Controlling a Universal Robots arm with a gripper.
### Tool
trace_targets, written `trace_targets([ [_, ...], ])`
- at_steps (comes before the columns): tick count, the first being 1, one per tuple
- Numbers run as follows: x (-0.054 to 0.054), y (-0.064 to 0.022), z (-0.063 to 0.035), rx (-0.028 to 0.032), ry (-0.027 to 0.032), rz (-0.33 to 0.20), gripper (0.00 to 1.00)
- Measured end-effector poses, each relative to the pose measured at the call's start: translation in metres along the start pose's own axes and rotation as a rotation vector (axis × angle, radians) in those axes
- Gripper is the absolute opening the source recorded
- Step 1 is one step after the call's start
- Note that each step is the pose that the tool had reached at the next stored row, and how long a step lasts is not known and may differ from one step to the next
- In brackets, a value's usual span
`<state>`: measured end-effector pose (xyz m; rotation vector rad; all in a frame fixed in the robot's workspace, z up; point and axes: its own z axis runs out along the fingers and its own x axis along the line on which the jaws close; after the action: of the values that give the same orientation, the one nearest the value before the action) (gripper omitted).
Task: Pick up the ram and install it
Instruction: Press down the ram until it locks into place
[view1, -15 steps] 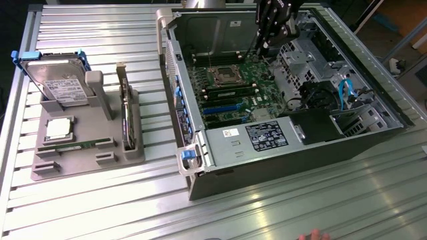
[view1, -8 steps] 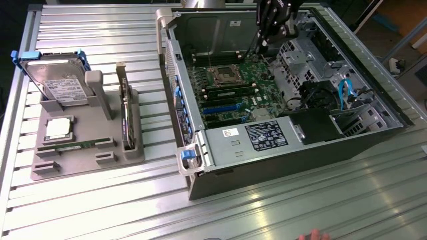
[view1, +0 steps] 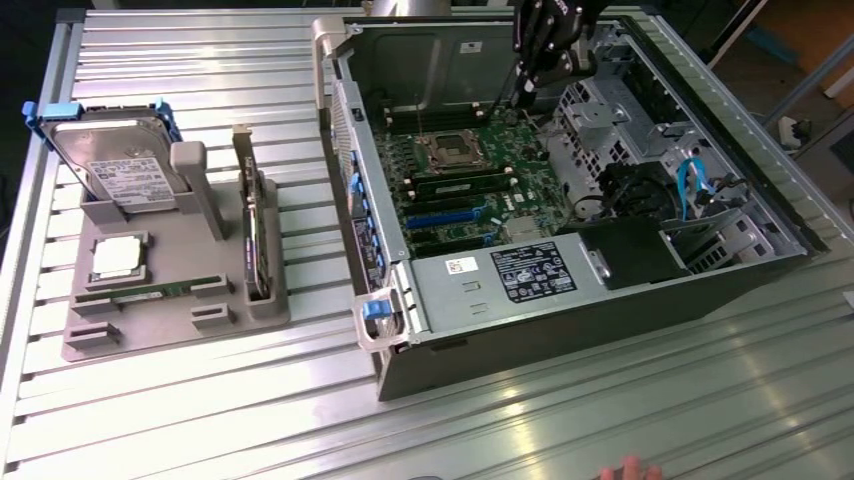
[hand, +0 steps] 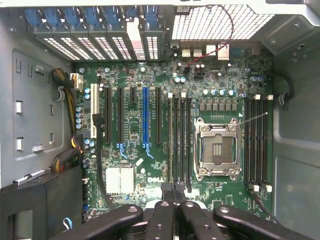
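Note:
The ram (view1: 150, 291), a thin green stick, lies flat in the rear stick slot of the grey holder (view1: 174, 325) on the exterior view's left, outside the case. My gripper (view1: 534, 85) hangs far from it, inside the open computer case (view1: 587, 300) above the back part of the motherboard (view1: 467, 170). In the wrist view the fingers (hand: 167, 215) are pressed together, and I see nothing between them at the gripper (hand: 175, 195). They hover over the end of the long black memory slots (hand: 180, 140), beside the empty processor socket (hand: 216, 150).
The holder also carries a hard drive (view1: 120, 170), a square silver chip (view1: 118, 258) and an upright expansion card (view1: 251, 230). A drive cage and cables (view1: 687, 185) fill the case's right side. A hand (view1: 627, 470) shows at the bottom edge.

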<state>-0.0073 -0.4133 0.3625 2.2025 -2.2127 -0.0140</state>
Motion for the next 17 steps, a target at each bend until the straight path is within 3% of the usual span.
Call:
trace_targets([
  [10, 0.0, 0.0, 0.0, 0.0, 0.0001, 0.0, 0.11],
  [17, 0.0, -0.0102, -0.0002, -0.0029, 0.0029, 0.0, 0.11],
])
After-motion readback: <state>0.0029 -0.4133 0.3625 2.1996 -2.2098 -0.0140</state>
